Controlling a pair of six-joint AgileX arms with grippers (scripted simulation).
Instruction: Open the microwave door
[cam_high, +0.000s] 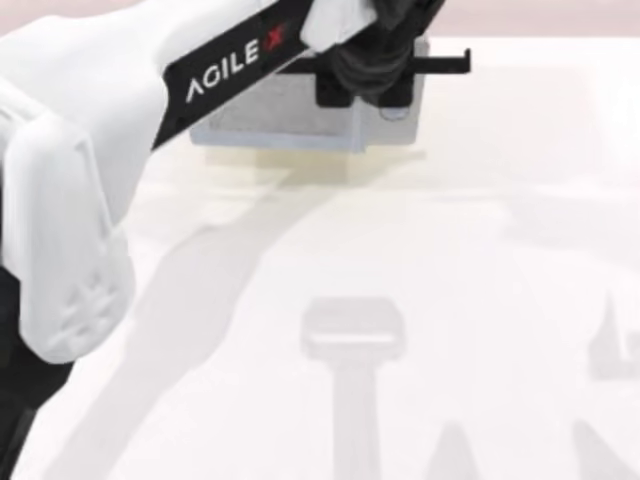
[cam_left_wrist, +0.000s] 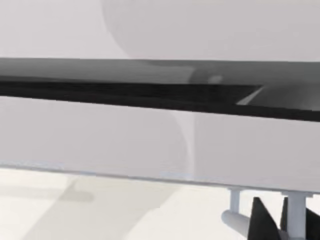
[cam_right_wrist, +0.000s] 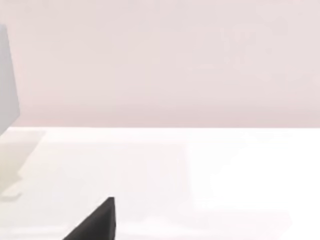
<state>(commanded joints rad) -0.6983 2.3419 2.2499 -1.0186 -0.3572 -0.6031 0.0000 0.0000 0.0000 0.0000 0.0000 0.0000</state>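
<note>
My left arm (cam_high: 90, 170) reaches from the near left of the tabletop (cam_high: 480, 250) diagonally toward the far middle, its white link with the AgileX lettering crossing over the microwave (cam_high: 270, 125). The microwave sits at the far edge of the tabletop, a little left of centre, and its speckled grey door shows below the arm. The left gripper (cam_high: 365, 75) hangs just over the microwave's right front part, dark and bunched; whether its fingers are wide or narrow I cannot tell. In the left wrist view the microwave door (cam_left_wrist: 150, 135) fills the frame as a flat pale grey panel, with a dark gap running along its edge, and its handle strip (cam_left_wrist: 240, 217) stands beside a dark fingertip (cam_left_wrist: 262, 220). My right arm shows only as a dark fingertip (cam_right_wrist: 97, 222) in the right wrist view, over bare tabletop.
</note>
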